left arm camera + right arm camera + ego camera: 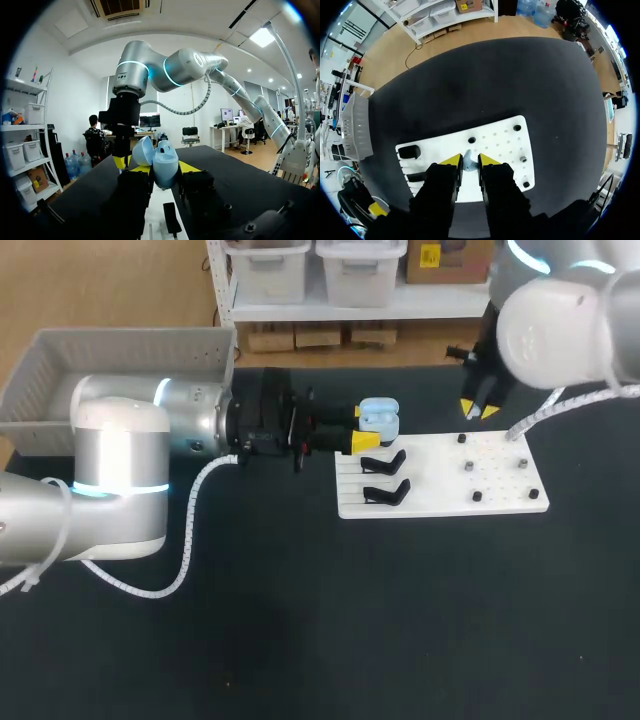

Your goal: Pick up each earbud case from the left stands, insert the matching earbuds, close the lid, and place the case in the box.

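My left pincer (367,428) grips the open case (380,415); my right pincer (469,161) pinches an earbud (468,165). Misaligned, the earbud could slip and drop onto the table (300,620).

Left arm (130,455): enters over the table's left edge, forearm and wrist level, extended toward the table's middle. Left gripper (366,429): both fingers clamped on a pale blue earbud case (165,167). Right arm (560,330): enters at the far right corner. Right gripper (469,160): points straight down, fingers nearly together, pinching a small grey piece (469,164).
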Controlling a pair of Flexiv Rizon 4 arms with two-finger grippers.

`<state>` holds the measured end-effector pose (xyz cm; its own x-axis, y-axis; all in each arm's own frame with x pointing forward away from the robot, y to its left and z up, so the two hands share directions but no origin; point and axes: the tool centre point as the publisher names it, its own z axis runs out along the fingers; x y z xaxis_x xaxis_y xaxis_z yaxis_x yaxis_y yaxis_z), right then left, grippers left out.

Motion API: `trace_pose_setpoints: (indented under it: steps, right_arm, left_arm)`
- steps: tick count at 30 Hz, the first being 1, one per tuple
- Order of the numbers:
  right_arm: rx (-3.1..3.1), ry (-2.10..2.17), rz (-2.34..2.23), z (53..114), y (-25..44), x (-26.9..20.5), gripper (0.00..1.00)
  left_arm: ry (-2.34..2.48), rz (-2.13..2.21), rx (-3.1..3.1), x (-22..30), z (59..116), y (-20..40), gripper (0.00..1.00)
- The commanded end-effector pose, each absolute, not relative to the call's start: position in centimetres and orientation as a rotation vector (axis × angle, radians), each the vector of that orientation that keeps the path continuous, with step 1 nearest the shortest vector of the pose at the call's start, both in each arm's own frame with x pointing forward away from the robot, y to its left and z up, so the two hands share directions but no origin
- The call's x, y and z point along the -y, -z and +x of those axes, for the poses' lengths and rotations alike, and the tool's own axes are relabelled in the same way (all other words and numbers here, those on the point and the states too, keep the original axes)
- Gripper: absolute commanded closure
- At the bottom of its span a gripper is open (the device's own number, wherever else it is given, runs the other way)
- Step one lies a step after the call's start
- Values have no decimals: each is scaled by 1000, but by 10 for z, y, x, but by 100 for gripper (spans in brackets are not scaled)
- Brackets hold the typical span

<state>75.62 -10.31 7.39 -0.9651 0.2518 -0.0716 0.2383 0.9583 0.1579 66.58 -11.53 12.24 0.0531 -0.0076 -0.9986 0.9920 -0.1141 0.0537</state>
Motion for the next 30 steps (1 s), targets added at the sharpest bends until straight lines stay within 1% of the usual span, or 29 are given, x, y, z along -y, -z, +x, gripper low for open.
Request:
trace_pose_setpoints:
  steps: [1, 7, 14, 21, 30]
  right_arm:
    - [-2955, -240, 345, 715, -127, 107, 100]
    - [-2932, -219, 235, 684, -178, 89, 100]
    - [-2969, -205, 75, 653, -214, 48, 100]
    - [-3011, -174, -47, 637, -222, 10, 100]
    - [-3065, -149, -112, 635, -215, -21, 100]
  left_arm:
    - [1251, 1311, -1107, 115, 665, -121, 100]
    - [1251, 1311, -1107, 115, 665, -121, 100]
    - [1251, 1311, -1107, 115, 665, -121, 100]
    - [1251, 1311, -1107, 115, 665, -121, 100]
    - [1251, 1311, -1107, 115, 665, -121, 100]
